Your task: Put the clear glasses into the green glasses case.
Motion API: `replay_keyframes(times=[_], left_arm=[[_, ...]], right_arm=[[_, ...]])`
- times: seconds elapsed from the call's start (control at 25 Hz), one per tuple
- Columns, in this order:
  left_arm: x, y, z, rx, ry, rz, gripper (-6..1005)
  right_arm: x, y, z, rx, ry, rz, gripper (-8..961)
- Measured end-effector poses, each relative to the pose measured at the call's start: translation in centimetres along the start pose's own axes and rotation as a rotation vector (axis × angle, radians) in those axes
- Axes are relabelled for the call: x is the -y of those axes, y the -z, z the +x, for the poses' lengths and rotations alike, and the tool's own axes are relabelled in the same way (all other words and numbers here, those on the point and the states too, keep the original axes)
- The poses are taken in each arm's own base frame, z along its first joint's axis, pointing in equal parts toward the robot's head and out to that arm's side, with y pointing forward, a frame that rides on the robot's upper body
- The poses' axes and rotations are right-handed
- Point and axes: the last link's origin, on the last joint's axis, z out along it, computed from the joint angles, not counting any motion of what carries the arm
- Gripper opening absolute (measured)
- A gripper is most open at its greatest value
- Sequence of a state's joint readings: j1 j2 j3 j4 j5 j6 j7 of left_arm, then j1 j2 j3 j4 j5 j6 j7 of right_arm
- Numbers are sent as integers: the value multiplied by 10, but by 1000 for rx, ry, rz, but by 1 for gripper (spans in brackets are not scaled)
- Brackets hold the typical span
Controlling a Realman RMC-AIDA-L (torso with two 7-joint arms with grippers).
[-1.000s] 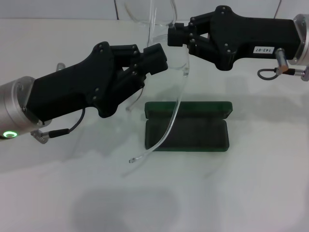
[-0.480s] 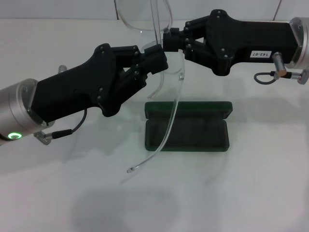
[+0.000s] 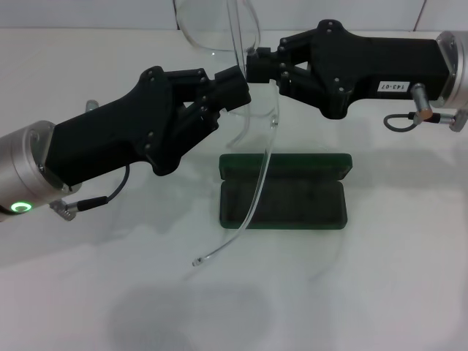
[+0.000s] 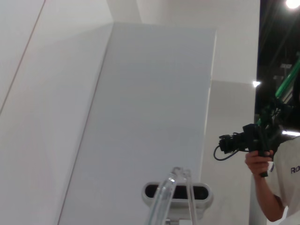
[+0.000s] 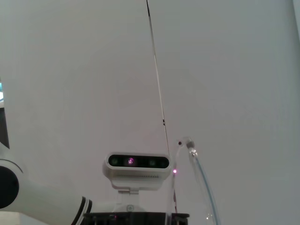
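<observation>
Left gripper (image 3: 235, 82) and right gripper (image 3: 256, 64) — both pinching the clear glasses (image 3: 241, 88) aloft | green glasses case (image 3: 284, 191) — open on the table just below

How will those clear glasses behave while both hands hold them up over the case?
The clear glasses look thin and light, so probably fragile under squeezing. One long arm dangles toward the open green glasses case, likely to swing or flex. Smooth plastic may slip.

Pretty clearly a robotics lab or demo studio: plain white counter (image 3: 380, 292), bare white wall panels (image 4: 140, 103), a depth camera (image 5: 137, 166) on the robot's wrist, and a person (image 4: 281, 183) off to the side filming with a handheld camera (image 4: 243, 140).
</observation>
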State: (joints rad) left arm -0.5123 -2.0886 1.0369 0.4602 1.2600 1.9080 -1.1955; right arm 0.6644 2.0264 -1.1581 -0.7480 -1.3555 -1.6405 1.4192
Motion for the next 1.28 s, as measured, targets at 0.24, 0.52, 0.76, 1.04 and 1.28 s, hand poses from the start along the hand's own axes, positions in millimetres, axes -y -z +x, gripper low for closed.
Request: replay_keyframes(times=[0.24, 0.52, 0.76, 1.04, 1.28], left_arm=[[1, -1, -3, 2, 10, 7, 84], [0, -1, -5, -1, 8, 12, 84], [0, 1, -6, -5, 8, 18, 85], [0, 1, -6, -6, 7, 19, 85], [0, 1, -6, -6, 8, 21, 85]], right_arm=[[-1, -1, 3, -1, -10, -6, 51], [-3, -3, 4, 12, -13, -11, 51], [-5, -6, 6, 33, -15, -22, 51], [-6, -7, 8, 33, -18, -30, 51], [-7, -6, 9, 33, -21, -27, 51]])
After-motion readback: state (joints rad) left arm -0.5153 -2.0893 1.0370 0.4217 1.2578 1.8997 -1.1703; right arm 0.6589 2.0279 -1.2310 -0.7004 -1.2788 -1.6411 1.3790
